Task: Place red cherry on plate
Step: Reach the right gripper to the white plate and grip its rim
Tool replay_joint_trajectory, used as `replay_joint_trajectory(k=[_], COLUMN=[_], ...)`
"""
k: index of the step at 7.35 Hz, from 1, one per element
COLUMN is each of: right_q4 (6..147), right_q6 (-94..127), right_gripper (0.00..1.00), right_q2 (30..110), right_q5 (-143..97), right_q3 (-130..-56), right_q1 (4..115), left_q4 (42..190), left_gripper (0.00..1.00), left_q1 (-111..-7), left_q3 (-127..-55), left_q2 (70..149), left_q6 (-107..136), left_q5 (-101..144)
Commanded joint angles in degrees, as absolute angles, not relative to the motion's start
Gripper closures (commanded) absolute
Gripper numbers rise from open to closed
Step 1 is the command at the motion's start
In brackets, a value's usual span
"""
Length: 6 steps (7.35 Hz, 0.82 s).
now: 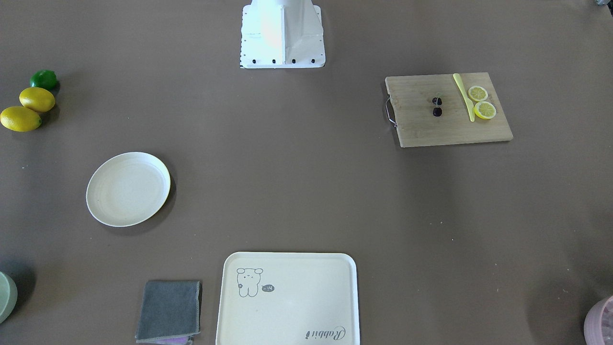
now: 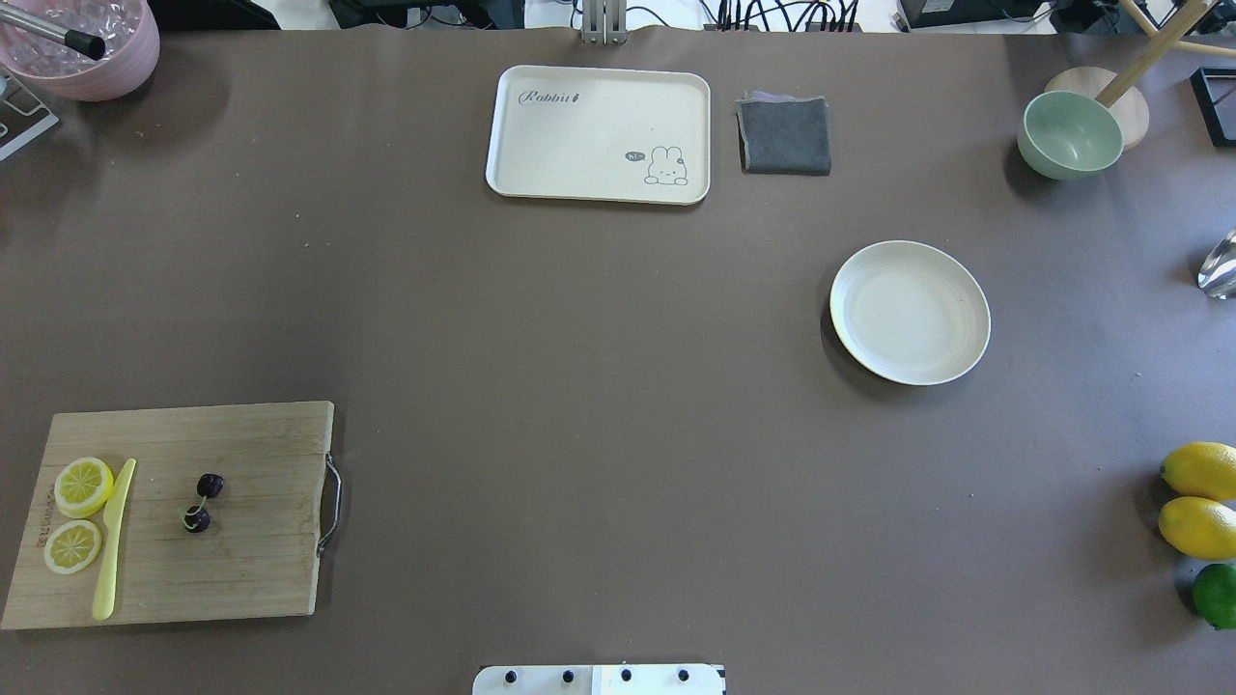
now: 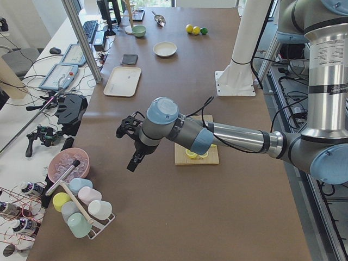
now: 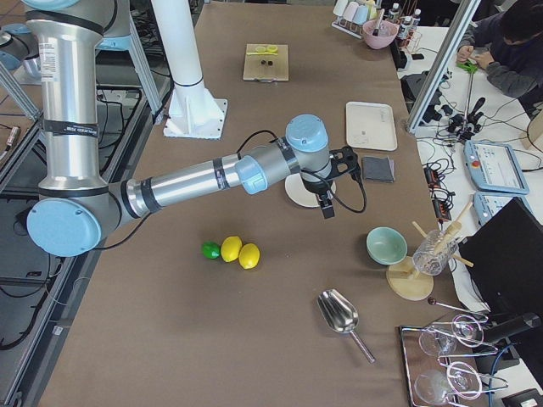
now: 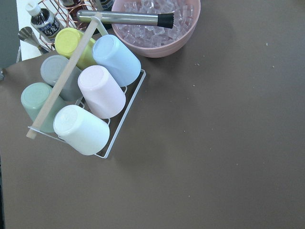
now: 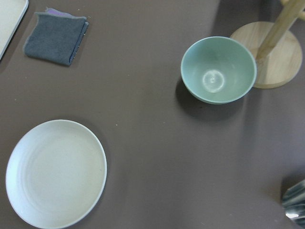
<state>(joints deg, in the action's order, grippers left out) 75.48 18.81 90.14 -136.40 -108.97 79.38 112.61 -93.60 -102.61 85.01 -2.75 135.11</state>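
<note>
The red cherry [image 2: 203, 502], two tiny dark fruits joined by green stems, lies on a wooden cutting board [image 2: 251, 569] at the table's near left; it also shows in the front view as the red cherry [image 1: 437, 106]. The round cream plate [image 2: 910, 312] sits bare on the right half, also seen as the plate [image 6: 56, 172] in the right wrist view. My left gripper [image 3: 132, 162] hangs high over the table's left end, away from the board. My right gripper [image 4: 327, 207] hovers high to the right of the plate. Both show only in side views, so I cannot tell their state.
Two lemon slices [image 2: 79, 512] and a yellow knife [image 2: 114, 541] share the board. A cream tray [image 2: 599, 135], grey cloth [image 2: 785, 135] and green bowl [image 2: 1070, 135] lie at the far edge. Lemons [image 2: 1199, 502] and a lime sit right; a pink ice bowl [image 5: 157, 28] and cup rack [image 5: 81, 95] sit left.
</note>
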Motion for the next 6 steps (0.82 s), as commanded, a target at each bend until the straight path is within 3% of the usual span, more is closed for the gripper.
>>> replay_joint_trajectory(k=[1,4,6], right_q4=[65.28,46.56,34.25], right_q6=[42.17,57.47,63.87], right_gripper=[0.01,0.06,0.26], right_q2=[90.08,90.35,91.14], right_q5=[-125.84,-118.92,-117.35], right_q3=[-108.38,-97.61,-90.30], right_q1=[65.37,55.20,52.23], left_q4=[115.48,124.96,125.33], left_gripper=[0.02,0.02,0.02], left_q1=[-88.11,-81.14,-80.51], left_q3=[-102.74,-102.48,-102.74], left_q2=[85.60,86.40,86.57], left_q6=[4.79,20.98,21.27], left_q5=[136.67,137.02,137.02])
